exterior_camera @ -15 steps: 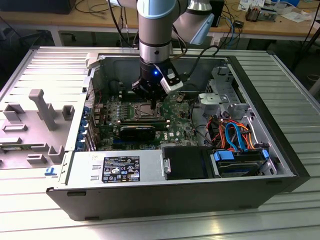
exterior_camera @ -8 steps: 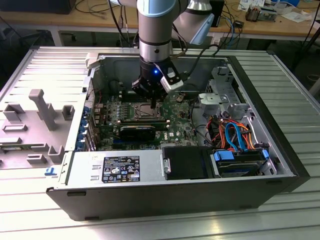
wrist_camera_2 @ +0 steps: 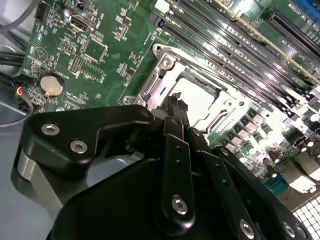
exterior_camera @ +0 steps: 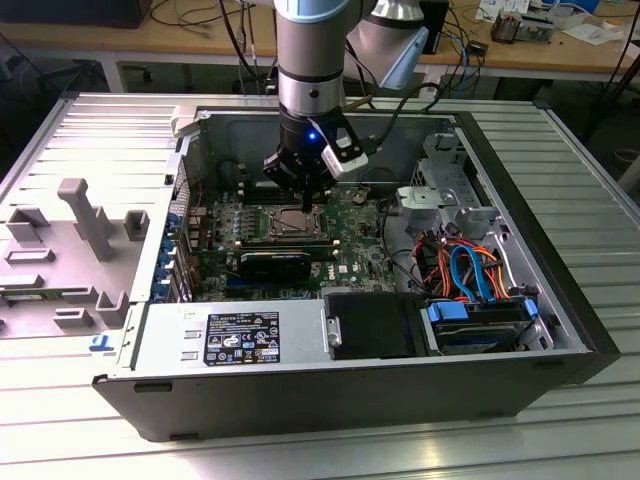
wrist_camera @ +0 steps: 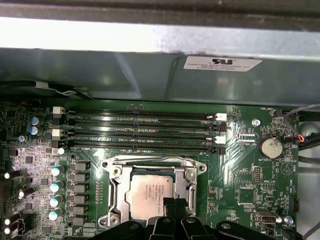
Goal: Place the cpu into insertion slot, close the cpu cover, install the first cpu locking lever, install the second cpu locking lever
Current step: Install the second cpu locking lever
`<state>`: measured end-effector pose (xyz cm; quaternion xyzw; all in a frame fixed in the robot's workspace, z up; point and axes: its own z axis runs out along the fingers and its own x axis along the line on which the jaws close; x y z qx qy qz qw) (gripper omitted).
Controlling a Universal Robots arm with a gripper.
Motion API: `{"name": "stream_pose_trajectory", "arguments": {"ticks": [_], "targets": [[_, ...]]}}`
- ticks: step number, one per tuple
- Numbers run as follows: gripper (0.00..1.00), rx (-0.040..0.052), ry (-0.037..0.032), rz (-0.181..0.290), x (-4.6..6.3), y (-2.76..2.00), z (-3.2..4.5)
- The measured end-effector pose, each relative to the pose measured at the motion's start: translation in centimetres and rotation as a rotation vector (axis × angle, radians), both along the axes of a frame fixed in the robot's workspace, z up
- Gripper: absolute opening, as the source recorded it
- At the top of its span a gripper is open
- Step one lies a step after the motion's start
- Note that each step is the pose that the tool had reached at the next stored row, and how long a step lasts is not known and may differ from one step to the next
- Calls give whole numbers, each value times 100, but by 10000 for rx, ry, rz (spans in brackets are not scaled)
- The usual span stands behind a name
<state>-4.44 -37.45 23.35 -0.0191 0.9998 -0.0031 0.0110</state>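
Now cpu (wrist_camera: 150,196) lies flat in insertion slot (wrist_camera: 115,192).

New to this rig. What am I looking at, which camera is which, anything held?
A single robot arm reaches into an open computer case lying on a metal bench. The exterior view looks from off the arm; both wrist views ride on the arm and look down past the gripper at the green motherboard. The cpu sits in the insertion slot, framed by the silver cpu cover. Memory slots run beside it. The jaws are together just above the chip, holding nothing visible.
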Motion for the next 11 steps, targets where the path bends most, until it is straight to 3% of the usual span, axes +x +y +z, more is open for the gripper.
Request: {"name": "stream_pose_trajectory", "arguments": {"ticks": [7,11], "targets": [[11,-4,2,0,-1,-1,3],[11,-6,1,-1,-1,-37,2]]}}
